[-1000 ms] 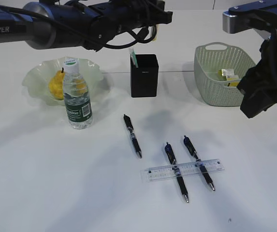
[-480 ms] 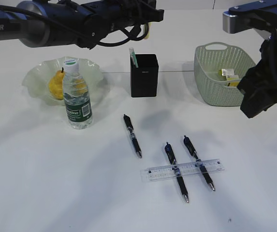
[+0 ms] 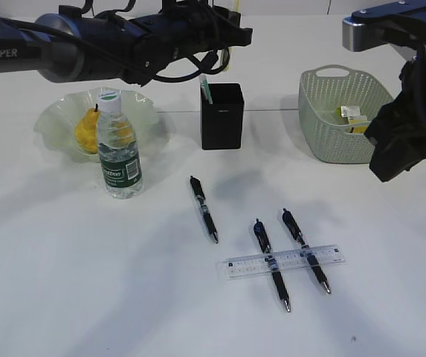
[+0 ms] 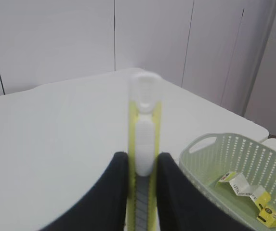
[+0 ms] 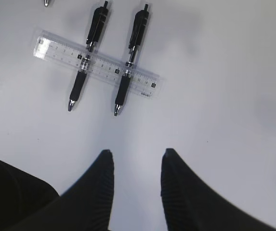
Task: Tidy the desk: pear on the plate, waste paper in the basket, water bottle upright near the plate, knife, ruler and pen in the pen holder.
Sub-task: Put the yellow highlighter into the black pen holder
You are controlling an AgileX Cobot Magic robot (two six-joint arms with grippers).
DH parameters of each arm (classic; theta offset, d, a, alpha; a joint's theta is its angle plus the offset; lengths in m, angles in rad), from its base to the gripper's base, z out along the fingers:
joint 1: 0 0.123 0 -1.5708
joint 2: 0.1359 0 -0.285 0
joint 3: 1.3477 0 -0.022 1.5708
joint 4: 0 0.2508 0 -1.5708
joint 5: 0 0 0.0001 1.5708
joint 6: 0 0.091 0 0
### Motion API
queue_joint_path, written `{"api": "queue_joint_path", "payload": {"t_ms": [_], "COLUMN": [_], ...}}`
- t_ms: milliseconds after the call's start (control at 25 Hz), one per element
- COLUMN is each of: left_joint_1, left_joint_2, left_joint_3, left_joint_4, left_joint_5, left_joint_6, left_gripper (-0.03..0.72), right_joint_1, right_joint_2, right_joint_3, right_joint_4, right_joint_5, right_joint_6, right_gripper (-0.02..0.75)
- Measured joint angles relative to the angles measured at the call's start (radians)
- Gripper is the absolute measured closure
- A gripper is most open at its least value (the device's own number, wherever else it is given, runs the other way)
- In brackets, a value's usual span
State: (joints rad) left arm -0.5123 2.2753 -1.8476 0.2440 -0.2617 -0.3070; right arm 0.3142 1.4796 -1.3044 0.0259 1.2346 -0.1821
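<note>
Taking the pen holder point(image 3: 221, 115) as landmark: nearest the camera, well in front of it, the clear ruler point(image 3: 280, 262) lies across two pens point(image 3: 271, 263), a third pen point(image 3: 204, 208) closer to the holder; the right gripper point(image 5: 137, 166) hangs above bare table near the ruler, jaws spread, empty; the water bottle point(image 3: 118, 146) stands upright to the holder's left, just before the plate point(image 3: 56, 119) bearing the pear point(image 3: 86, 130); the basket point(image 3: 324, 119) with waste paper point(image 3: 352, 117) sits to its right; above the holder, the left gripper point(image 4: 142, 166) pinches the yellow knife point(image 4: 144, 144).
</note>
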Motion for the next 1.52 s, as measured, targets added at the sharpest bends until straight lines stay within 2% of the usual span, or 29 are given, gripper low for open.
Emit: {"api": "queue_joint_path", "payload": {"t_ms": [680,1520], "left_joint_1": [0.002,0.012], "left_joint_2": [0.058,0.081], "left_joint_3": [0.0,0.0], "left_joint_4": [0.0,0.039], "left_joint_5": [-0.069,-0.045], "left_joint_6": [0.0,0.0], "left_gripper": [0.587,0.587], "right_joint_1": [0.0,0.0], "right_joint_2": [0.0,0.0], "right_joint_3": [0.0,0.0], "right_joint_4": [0.0,0.0], "right_joint_5": [0.0,0.001], "right_joint_6": [0.0,0.0], "right_gripper": [0.486,0.486]}}
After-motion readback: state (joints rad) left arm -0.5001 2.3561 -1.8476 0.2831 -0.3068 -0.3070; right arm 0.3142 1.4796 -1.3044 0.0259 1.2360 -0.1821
